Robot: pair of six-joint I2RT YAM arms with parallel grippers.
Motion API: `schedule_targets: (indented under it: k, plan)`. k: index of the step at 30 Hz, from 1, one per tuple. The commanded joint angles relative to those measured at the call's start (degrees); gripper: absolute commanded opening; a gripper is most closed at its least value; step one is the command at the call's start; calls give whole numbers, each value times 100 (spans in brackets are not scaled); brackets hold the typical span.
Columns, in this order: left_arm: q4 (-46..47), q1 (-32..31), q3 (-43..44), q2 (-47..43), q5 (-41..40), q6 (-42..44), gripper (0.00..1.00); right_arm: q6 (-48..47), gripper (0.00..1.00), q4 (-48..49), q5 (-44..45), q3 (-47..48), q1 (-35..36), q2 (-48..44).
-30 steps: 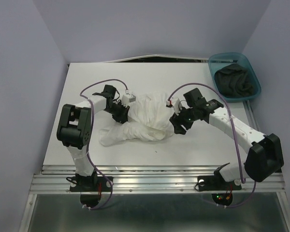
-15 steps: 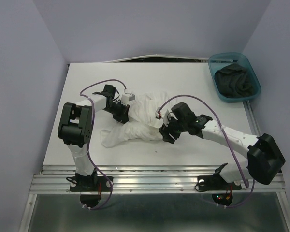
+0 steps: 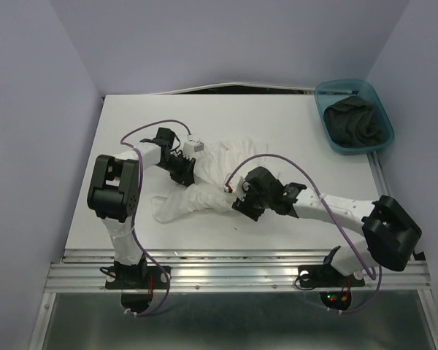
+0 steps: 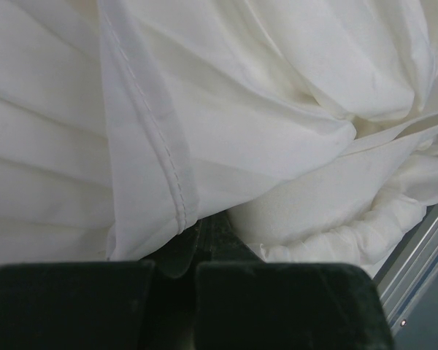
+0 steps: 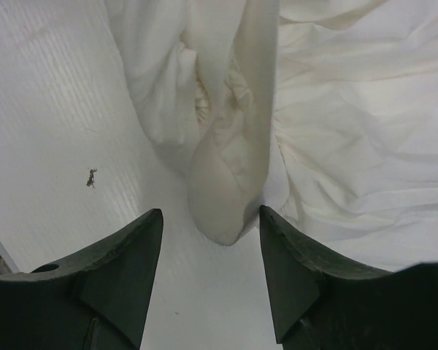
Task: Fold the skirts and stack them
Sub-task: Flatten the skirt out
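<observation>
Overhead, a white skirt [image 3: 217,177] lies bunched in a crumpled band across the middle of the pale surface [image 3: 131,131], with both arms bent in over it. At the cloth's left end, the left pincer [image 3: 184,175] is down in the folds. Its wrist camera shows the dark fingers [image 4: 204,237] drawn together on the skirt [image 4: 241,109], their tips tucked under a stitched hem that drapes over them. The right pincer [image 3: 241,205] sits low at the near edge of the heap, just right of centre, its purple cable looping back over the arm. Seen from that wrist, the pincer [image 5: 210,216] stands apart and grips nothing, while a rolled, rounded end of the skirt [image 5: 336,109] hangs down toward the gap between the two fingertips. More creased fabric spreads to the right, and bare surface [image 5: 58,109] with a small dark speck [image 5: 92,177] lies to the left. Well apart from all this, at the far right corner, a black skirt [image 3: 358,124] sits crumpled inside a teal bin [image 3: 347,82] — the two garments nowhere near touching, neither folded flat.
</observation>
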Motion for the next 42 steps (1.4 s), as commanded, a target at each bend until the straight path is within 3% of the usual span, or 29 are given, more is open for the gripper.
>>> schedule_targets:
  k: [1, 8, 12, 18, 26, 32, 37, 42]
  plan:
    - [-134, 12, -14, -14, -56, 12, 0, -324, 60, 300, 331, -257, 361, -59]
    - [-143, 21, -23, -93, -74, 3, 0, -709, 57, 414, 595, -485, 565, 20]
    - [-213, 29, -14, -225, -74, 65, 0, -1193, 36, 976, 1612, -600, 565, 205]
    - [-266, 29, -93, -699, -162, 232, 0, -1440, 1, 1232, 1967, -556, 565, -23]
    - [-871, 29, 205, -1804, -451, 933, 0, -1220, 1, 574, 1888, 330, 372, -454]
    - [-1312, 29, 575, -3115, -715, 2261, 0, -1238, 1, -85, 1098, 1639, -813, -367]
    - [-883, 29, 522, -3907, -1110, 2579, 0, -1449, 1, -534, 701, 2668, -1745, -340]
    - [-442, 29, 374, -4750, -1173, 2552, 0, -1186, 1, -1112, 385, 3477, -1967, -428]
